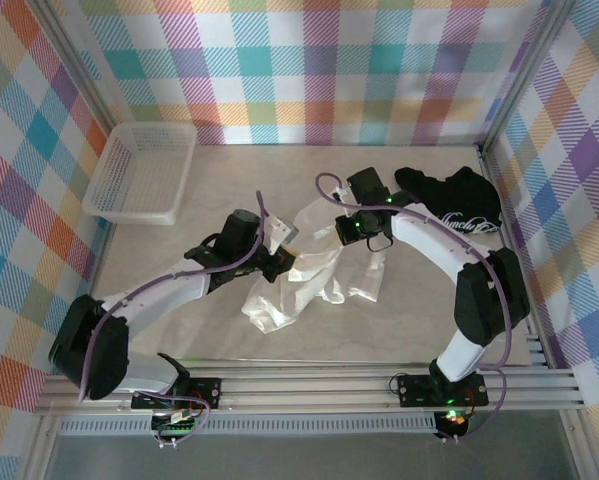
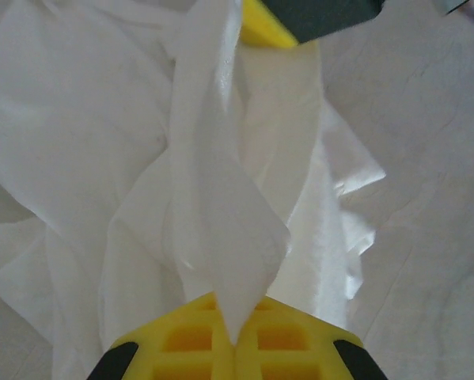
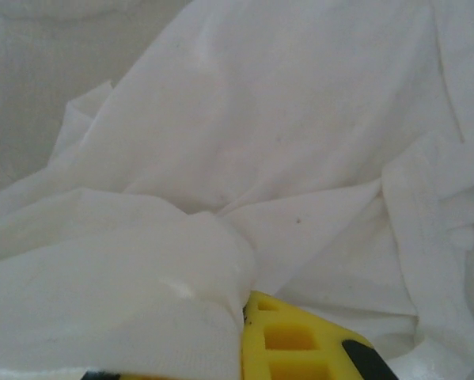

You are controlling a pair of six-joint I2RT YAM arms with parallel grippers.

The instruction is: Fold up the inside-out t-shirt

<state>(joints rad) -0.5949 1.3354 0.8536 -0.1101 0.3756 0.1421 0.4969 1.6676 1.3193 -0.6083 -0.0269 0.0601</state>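
Looking down from above, you have the inside-out t-shirt (image 1: 304, 285) bunched in a crumpled white heap at the middle of the table (image 1: 379, 335), between your two arms and not laid flat. Your left gripper (image 1: 281, 262) sits at the heap's upper left edge and your right gripper (image 1: 367, 236) at its upper right edge.

In the left wrist view your two yellow fingers (image 2: 189, 342) are pressed together with no gap. A narrow twisted ridge of white fabric runs up from the seam between them, so that pincer is clamped on the shirt. Beneath the ridge the rest of the cloth lies in loose folds on the pale marbled tabletop. A yellow and dark part shows at the top edge of that view, right beside the ridge; you cannot tell what it belongs to.

In the right wrist view one yellow finger (image 3: 300, 344) shows at the bottom. A thick roll of fabric lies over the other finger and tucks in along the visible one's inner edge, so this pincer looks closed on the shirt too.

The black t-shirt (image 1: 449, 205) with white script lies at the far right, partly crossed by the right arm. A white basket (image 1: 139, 170) stands in the far left corner, well apart from the white shirt
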